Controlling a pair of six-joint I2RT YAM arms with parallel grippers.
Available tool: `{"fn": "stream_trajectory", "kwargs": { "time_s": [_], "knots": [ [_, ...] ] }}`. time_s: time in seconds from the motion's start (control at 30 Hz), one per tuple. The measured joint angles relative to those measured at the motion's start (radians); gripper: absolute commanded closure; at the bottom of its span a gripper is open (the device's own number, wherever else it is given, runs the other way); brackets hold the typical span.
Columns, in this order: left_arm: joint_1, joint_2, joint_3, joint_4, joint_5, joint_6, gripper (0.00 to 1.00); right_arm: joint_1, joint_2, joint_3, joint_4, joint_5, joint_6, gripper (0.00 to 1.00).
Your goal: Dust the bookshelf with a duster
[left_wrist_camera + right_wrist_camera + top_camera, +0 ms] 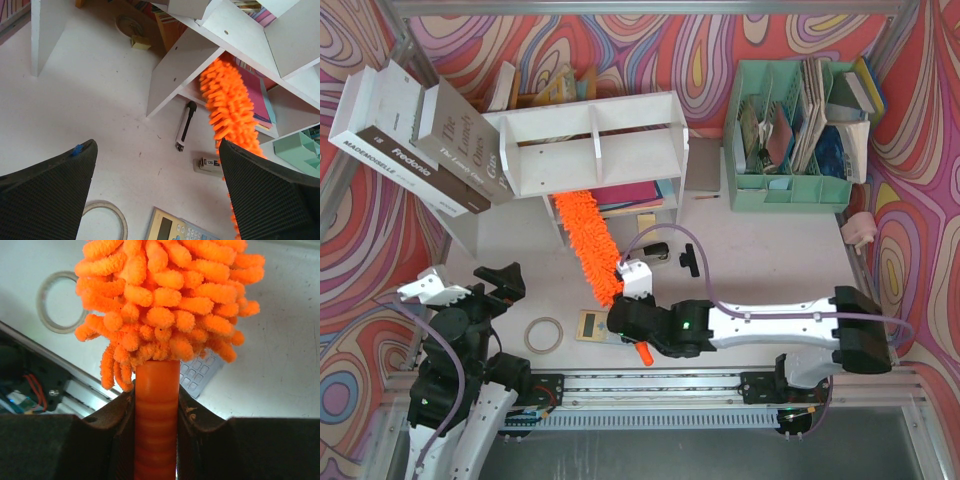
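The white bookshelf [590, 135] stands at the back centre of the table, also seen in the left wrist view [210, 30]. The duster's fluffy orange head [592, 245] runs from the shelf's lower tier toward the front, its tip reaching under the shelf board [227, 97]. My right gripper [632, 318] is shut on the duster's orange handle [156, 405], just behind the fluffy head [165, 295]. The handle's end [644, 352] sticks out behind the jaws. My left gripper [492, 285] hovers at the front left, open and holding nothing [157, 175].
Large books [420, 140] lean against the shelf's left side. A mint-green file organiser [790, 125] stands at the back right. A tape ring [544, 335], a calculator [592, 325], a small stapler [207, 164] and a black-and-white pen [185, 125] lie near the duster.
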Motion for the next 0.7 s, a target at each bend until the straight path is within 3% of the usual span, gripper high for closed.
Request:
{"fn": "stream_trajectory", "kwargs": {
  "time_s": [0.17,0.5,0.7],
  "knots": [
    [0.0,0.0,0.0,0.0,0.0,0.0,0.02,0.001,0.049,-0.006,-0.008,0.0,0.002,1.0],
    [0.0,0.0,0.0,0.0,0.0,0.0,0.02,0.029,-0.044,0.051,-0.049,0.043,-0.007,1.0],
    [0.0,0.0,0.0,0.0,0.0,0.0,0.02,0.032,-0.006,0.017,-0.042,0.046,-0.005,1.0]
  ]
}}
